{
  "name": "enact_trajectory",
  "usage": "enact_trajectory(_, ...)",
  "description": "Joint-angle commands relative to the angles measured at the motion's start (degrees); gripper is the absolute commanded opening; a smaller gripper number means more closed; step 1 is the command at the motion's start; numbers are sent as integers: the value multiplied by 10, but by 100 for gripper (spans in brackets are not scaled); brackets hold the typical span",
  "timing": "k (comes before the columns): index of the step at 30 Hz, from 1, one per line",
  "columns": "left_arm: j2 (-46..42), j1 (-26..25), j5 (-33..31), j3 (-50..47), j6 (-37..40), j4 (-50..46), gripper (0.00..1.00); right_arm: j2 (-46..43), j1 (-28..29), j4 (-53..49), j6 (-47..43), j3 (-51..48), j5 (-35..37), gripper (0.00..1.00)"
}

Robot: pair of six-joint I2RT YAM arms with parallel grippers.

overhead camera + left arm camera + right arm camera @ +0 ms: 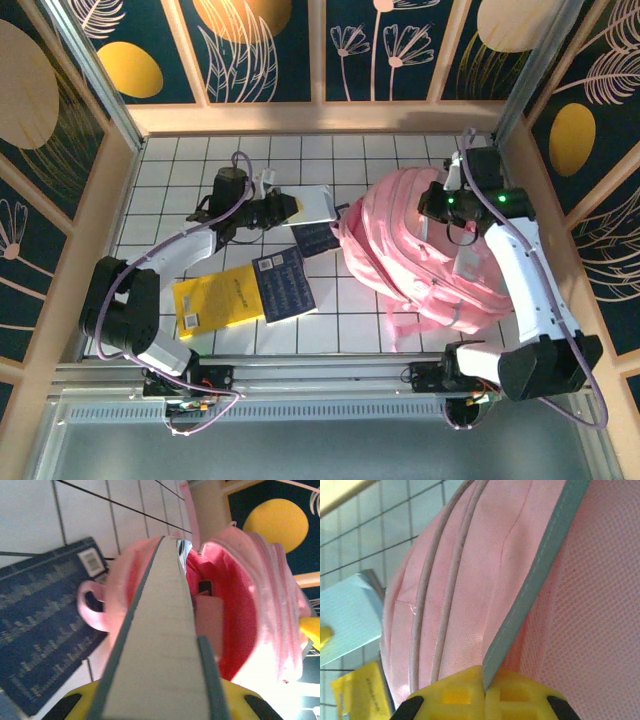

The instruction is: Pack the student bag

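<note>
Over the table's [180, 170] middle, the left gripper [290, 208] reaches rightward, clamped on a pale book [318, 205]. The right gripper [445, 205] bends down, pinching the student bag [400, 262], which lies pink and open-mouthed near the far right corner. A dark booklet [315, 238] lies just beside its mouth

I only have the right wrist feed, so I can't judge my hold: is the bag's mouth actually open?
Observer: Yes. The left wrist view shows the student bag gaping, red-pink lining exposed.
Operator: What is the left arm doing?
Observer: The left gripper holds a pale book edge-on, aimed at that opening.
Operator: Anything else waiting?
Observer: From above, a dark blue book lies flat beside the yellow book.
</note>
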Motion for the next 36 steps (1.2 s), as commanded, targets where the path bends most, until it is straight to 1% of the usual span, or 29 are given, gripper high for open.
enact_trajectory(1,12,-26,34,36,22,-1,0,-29,-3,3,-25,49,-72,0)
enact_trajectory(4,25,-54,45,62,36,-15,0,-39,-2,15,-32,51,-111,0)
enact_trajectory(8,37,-68,57,82,38,-22,0,-61,-2,28,-41,66,-104,0)
enact_trajectory(10,47,-70,64,88,35,-20,0,-62,-1,32,-42,82,-115,0)
enact_trajectory(15,84,-101,96,118,10,4,0,-54,-2,49,-29,113,-164,0)
enact_trajectory(21,124,-149,134,153,-31,48,0,-46,1,48,-37,137,-158,0)
enact_trajectory(30,176,-197,141,189,-44,54,0,-33,6,63,-38,144,-161,0)
enact_trajectory(36,256,-239,119,282,-11,-13,0,-22,8,88,-14,154,-164,0)
